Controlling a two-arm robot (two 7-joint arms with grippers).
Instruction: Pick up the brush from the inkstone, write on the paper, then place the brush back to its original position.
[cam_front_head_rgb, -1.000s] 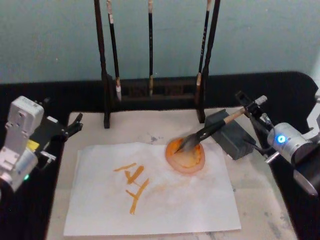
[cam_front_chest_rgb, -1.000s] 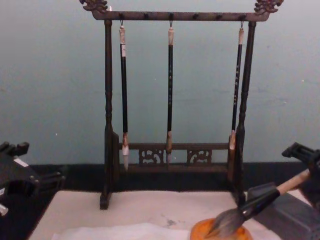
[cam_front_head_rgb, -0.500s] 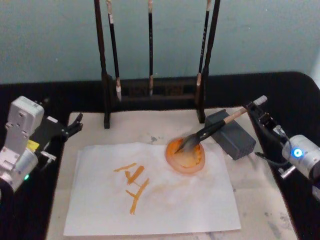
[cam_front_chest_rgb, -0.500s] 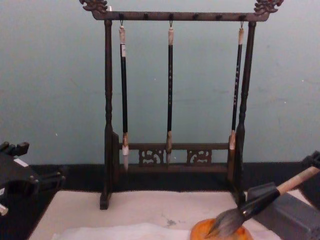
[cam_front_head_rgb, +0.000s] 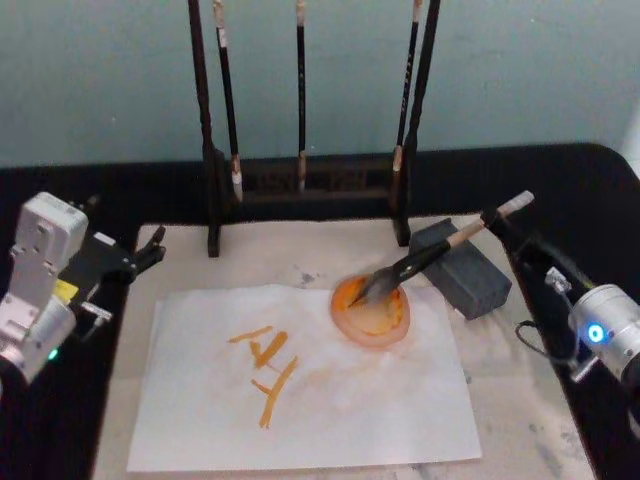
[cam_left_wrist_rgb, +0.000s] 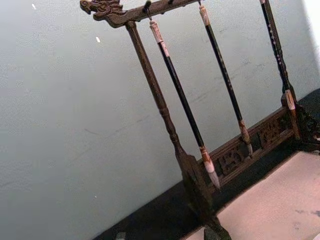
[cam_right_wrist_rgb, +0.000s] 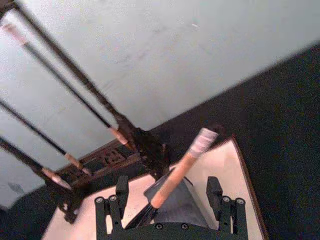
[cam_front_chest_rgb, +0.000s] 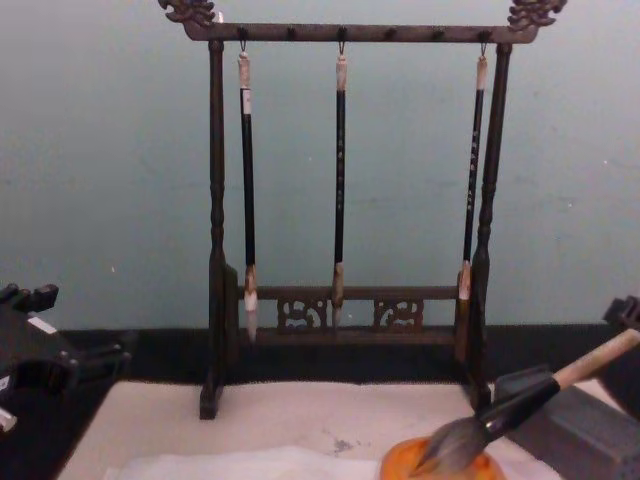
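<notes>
The brush (cam_front_head_rgb: 425, 258) lies at a slant, its grey tuft in the orange dish (cam_front_head_rgb: 371, 312) and its black shaft propped on the dark grey inkstone (cam_front_head_rgb: 470, 278). Nothing holds it. My right gripper (cam_front_head_rgb: 520, 240) is open just behind the brush's white-wrapped end; in the right wrist view its fingers (cam_right_wrist_rgb: 120, 191) stand apart, short of the handle (cam_right_wrist_rgb: 176, 172). The white paper (cam_front_head_rgb: 330, 400) lies on the mat with orange strokes (cam_front_head_rgb: 266, 365) on it. My left gripper (cam_front_head_rgb: 148, 250) stays parked at the table's left edge.
A dark wooden brush stand (cam_front_head_rgb: 305, 180) with three thin hanging brushes (cam_front_chest_rgb: 340, 180) stands at the back of the cream mat (cam_front_head_rgb: 500, 360). Black table surface surrounds the mat on both sides.
My right gripper has drawn back from the brush handle, to the right and toward me. The brush stays put on the inkstone and dish. The left arm has not moved.
</notes>
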